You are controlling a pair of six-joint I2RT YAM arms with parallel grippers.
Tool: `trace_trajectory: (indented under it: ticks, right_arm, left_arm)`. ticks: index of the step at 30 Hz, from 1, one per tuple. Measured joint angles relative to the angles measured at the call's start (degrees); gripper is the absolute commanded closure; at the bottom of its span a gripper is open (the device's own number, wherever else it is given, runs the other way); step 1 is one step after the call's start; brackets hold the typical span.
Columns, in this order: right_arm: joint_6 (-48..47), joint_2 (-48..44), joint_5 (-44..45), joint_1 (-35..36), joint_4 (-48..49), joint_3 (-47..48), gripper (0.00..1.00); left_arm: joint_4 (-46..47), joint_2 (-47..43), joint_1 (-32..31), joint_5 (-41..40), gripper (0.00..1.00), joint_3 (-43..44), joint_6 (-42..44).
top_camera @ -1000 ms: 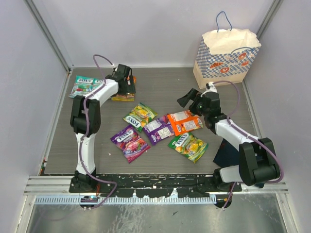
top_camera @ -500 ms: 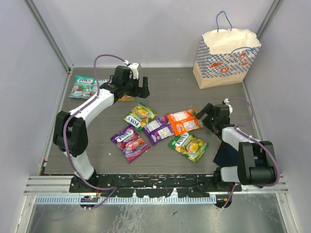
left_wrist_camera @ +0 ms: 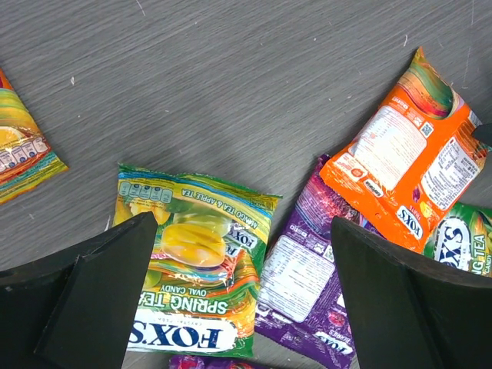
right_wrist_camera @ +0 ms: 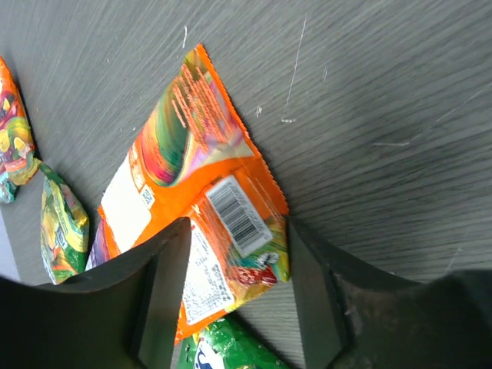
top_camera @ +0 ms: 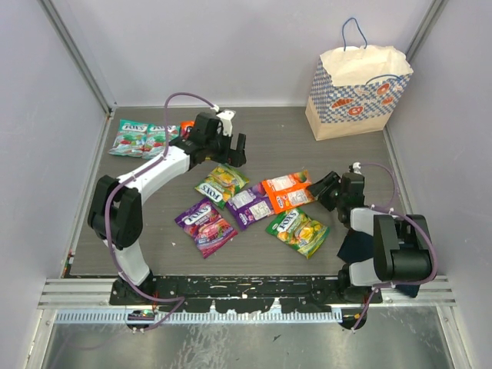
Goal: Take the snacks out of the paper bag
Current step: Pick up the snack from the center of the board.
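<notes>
1. Paper bag (top_camera: 357, 92) stood upright at the far right corner of the desk (top_camera: 269, 142), well apart from both arms. Its inside was not visible.
2. Snacks (top_camera: 209, 227) lay flat on the desk. Two teal packets (top_camera: 138, 138) sat side by side at the far left.
3. Centre cluster: green-yellow packet (top_camera: 221, 184), purple packet (top_camera: 201, 219), and a second purple packet (top_camera: 251, 204) back-side up. Orange packet (top_camera: 290, 191) overlapped that one's corner. A second green-yellow packet (top_camera: 298, 231) lay nearest the right arm.
4. One more striped packet (left_wrist_camera: 19, 157) was cut off at the edge of the left wrist view, near the green-yellow packet but apart from it.
5. Left claw (left_wrist_camera: 246, 307) was spread wide and held nothing. It hovered over the green-yellow packet on the far side of the cluster.
6. Right claw (right_wrist_camera: 238, 284) sat low at the desk, jaws part-way apart, straddling the orange packet's barcode end, with fingers (right_wrist_camera: 161, 300) on either side. Could not tell whether they pressed on it.
7. Dark cloth (top_camera: 355, 244) lay by the right arm's base.
</notes>
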Motion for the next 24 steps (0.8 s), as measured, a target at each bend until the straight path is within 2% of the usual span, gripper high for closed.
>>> trace_trajectory:
  ticks: [3, 11, 15, 18, 21, 24]
  right_arm:
    - [1.09, 1.16, -1.9, -0.04, 2.71, -1.11, 0.57]
    - [1.79, -0.26, -3.06, -0.02, 2.95, -2.05, 0.97]
    - [0.96, -3.8, -1.79, 0.81, -0.02, -0.96, 0.99]
    - [-1.57, -5.38, 1.79, 5.05, -4.72, 4.24, 0.99]
    - [-6.49, -4.35, 5.79, 12.33, -10.14, 14.93, 0.99]
    - [-13.6, 0.72, 7.52, 18.6, -13.6, 30.34, 0.99]
  left_arm:
    - [-0.02, -0.02, 0.0, -0.04, 0.02, -0.11, 0.02]
    - [-0.02, -1.29, -0.02, -0.44, 0.02, -1.09, 0.72]
    - [-0.11, -2.36, -0.02, -1.7, 0.02, -1.77, 0.81]
    - [-0.63, -3.28, 0.0, -3.52, 0.02, -1.84, 0.85]
    - [-2.62, -3.89, 0.26, -5.53, 0.02, -1.38, 0.74]
    - [-4.59, -4.26, 1.33, -7.28, 0.02, -1.16, -0.13]
